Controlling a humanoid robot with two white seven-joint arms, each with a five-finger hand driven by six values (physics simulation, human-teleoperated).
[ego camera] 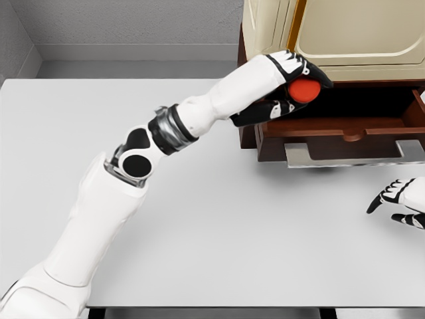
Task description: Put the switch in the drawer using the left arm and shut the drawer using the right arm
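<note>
My left hand (292,90) reaches up to the right and is curled around a round red-orange switch (305,90), held just above the left end of the open drawer (345,136). The drawer is dark brown wood, pulled out from a cream cabinet (332,33), with a grey metal handle (352,154) along its front. Only the front of the switch shows between the thumb and fingers. My right hand (398,203) rests low at the right edge of the table, fingers relaxed and holding nothing.
The white table (166,166) stretches to the left and front of the cabinet. A grey wall runs behind it. The drawer front overhangs the table at the right.
</note>
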